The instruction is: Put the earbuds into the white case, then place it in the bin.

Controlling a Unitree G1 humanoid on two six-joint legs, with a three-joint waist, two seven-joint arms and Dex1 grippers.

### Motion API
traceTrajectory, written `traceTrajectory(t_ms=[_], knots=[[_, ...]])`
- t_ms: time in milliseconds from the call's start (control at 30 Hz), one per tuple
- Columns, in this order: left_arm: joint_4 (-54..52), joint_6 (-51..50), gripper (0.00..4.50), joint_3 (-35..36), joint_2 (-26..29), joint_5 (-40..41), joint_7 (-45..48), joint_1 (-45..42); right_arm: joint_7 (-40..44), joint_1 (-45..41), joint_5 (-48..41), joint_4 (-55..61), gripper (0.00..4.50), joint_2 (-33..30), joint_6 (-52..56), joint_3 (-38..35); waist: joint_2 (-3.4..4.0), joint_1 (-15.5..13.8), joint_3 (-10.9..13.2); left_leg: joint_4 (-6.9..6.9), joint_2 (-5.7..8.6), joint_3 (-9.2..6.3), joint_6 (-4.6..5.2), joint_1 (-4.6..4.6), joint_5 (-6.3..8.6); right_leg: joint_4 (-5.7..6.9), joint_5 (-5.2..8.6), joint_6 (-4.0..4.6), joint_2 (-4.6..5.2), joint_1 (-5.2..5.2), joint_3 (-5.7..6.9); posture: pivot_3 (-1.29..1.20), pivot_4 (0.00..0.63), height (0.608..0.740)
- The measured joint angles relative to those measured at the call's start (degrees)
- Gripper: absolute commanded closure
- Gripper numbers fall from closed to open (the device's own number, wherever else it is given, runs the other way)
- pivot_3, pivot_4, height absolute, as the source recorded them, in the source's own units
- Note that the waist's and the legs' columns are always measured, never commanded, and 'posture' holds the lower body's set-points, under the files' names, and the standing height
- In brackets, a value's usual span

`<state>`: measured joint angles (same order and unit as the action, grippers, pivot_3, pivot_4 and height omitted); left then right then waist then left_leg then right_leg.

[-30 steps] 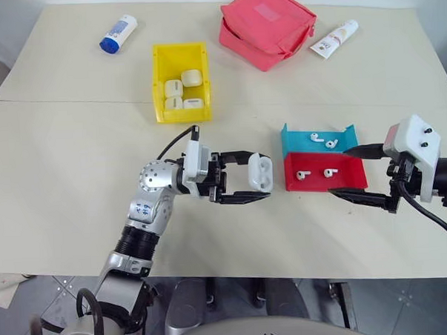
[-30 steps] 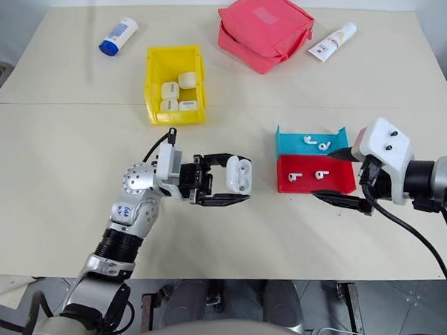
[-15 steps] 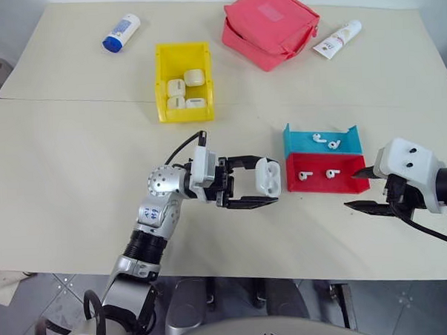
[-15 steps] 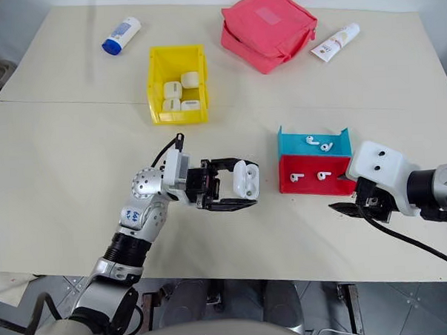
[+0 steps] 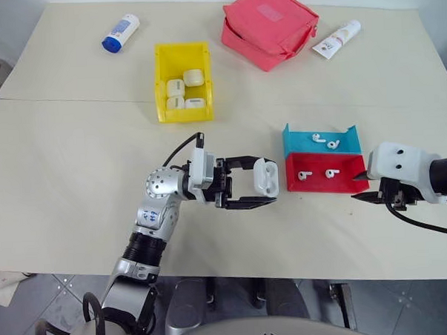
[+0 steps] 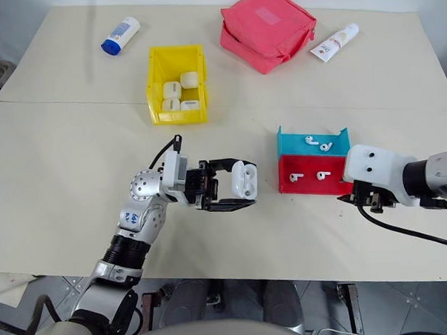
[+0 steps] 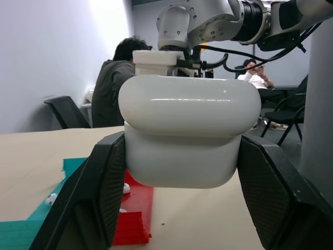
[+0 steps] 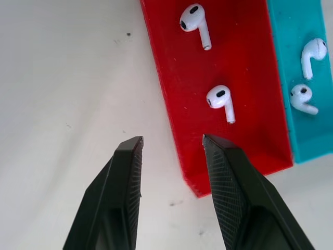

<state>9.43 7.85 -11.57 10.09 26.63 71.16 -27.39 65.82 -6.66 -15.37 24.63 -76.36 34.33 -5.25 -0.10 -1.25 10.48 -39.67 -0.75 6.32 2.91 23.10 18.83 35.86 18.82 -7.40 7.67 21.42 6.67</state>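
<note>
**Tiny earbuds, narrow margin for the pinch**

The left gripper (image 5: 254, 185) is clamped on the white case (image 5: 265, 176), held clear of the table with its lid up, just beside the red tray (image 5: 313, 184). The right gripper (image 8: 171, 143) hovers at that tray's corner, its jaws part-spread with nothing between them; 1 finger is over the table, the other over the tray's edge. 2 earbuds (image 8: 221, 100) lie on the red floor, 2 more in the blue tray (image 5: 341, 137). From this angle a finger could catch the tray's edge, shove it and scatter them. The yellow bin (image 5: 181, 80) waits well apart.

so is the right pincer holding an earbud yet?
No, the right pincer is bare and apart; both earbuds lie on the red tray.
</note>
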Motion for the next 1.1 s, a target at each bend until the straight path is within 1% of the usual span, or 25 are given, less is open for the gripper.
traceTrajectory(t_ms=[33,133,267,467,667,967,1100], knots=[[0.0,0.1,1.70,0.0,0.0,0.0,-0.1,0.1,0.3,-0.9,0.6,-0.5,2.64,0.0,-0.7,1.3,0.00,0.0,0.0,-0.02,0.00,-0.01,0.00,0.01,0.00,0.00,0.00,0.00,0.01,0.00,0.01,0.00,0.150,0.740],[-0.3,0.4,1.70,0.2,0.0,0.0,-0.2,0.9,1.6,-7.7,3.9,-3.2,2.64,0.4,-3.0,7.7,0.01,0.1,0.0,-0.05,0.00,-0.01,0.00,0.01,0.00,0.00,0.00,0.00,0.01,0.00,0.01,0.00,0.150,0.740],[-1.3,0.4,1.70,-0.2,0.1,0.0,-0.1,1.9,4.0,-16.6,9.6,-9.6,2.64,3.4,-7.2,15.9,0.02,0.3,0.0,-0.05,-0.02,-0.02,-0.01,0.03,0.00,0.01,0.00,0.00,-0.01,0.01,0.04,0.00,0.150,0.740],[-2.3,0.3,1.70,-0.1,0.9,0.1,0.6,2.2,7.9,-24.2,15.6,-16.1,2.64,7.9,-12.8,22.6,0.03,0.2,0.0,-0.10,-0.01,-0.05,-0.01,0.07,0.00,0.02,0.00,0.00,-0.01,0.01,0.10,0.00,0.150,0.740],[-2.7,0.3,1.70,0.1,1.5,0.1,0.6,2.8,10.2,-29.0,20.7,-23.0,2.64,12.3,-18.7,25.7,0.03,0.2,0.0,-0.11,-0.01,-0.05,-0.01,0.09,0.00,0.03,0.00,0.00,-0.01,0.01,0.14,0.00,0.150,0.740],[-5.7,-0.5,1.70,0.3,2.2,0.1,-1.1,4.8,12.3,-30.7,24.7,-27.6,2.64,14.8,-23.4,27.2,0.04,0.1,0.0,-0.13,-0.01,-0.06,-0.01,0.10,0.00,0.04,0.00,0.00,0.00,0.00,0.15,0.00,0.150,0.740],[-6.5,-0.7,1.70,0.3,2.4,0.1,-1.6,5.0,12.8,-31.3,25.1,-29.0,2.64,15.6,-24.5,27.2,0.04,0.2,0.0,-0.14,-0.02,-0.07,-0.01,0.10,0.00,0.04,0.00,0.00,-0.02,0.00,0.16,0.00,0.150,0.740]])
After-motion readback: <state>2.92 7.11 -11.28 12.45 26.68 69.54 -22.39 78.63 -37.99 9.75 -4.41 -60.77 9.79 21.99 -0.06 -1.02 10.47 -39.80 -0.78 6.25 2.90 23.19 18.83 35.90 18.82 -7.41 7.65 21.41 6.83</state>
